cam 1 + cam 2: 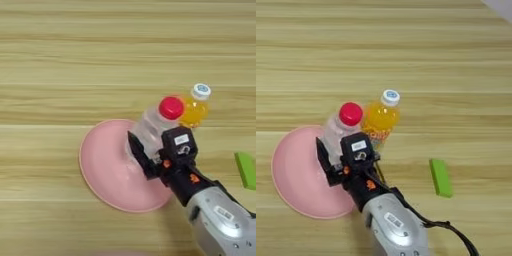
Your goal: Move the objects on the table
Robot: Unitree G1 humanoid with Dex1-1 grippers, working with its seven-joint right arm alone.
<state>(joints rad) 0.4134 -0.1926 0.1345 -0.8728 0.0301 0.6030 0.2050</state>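
Tool [142,156] black fingers clamp the clear ribbed bottle [150,127] (round red cap) over a smooth pink plate [102,170].

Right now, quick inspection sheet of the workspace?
Surface: wooden table, light striped grain.
Job's things: clear bottle with red cap, tilted, above the pink plate; screwdriver barely visible behind the arm.
Clutter: orange drink bottle with white cap, beside the clear bottle; green block, lying apart.
Grippers: right tool shut on the clear bottle.
Cables: black cable trailing from the forearm.
Surroundings: nothing seen.
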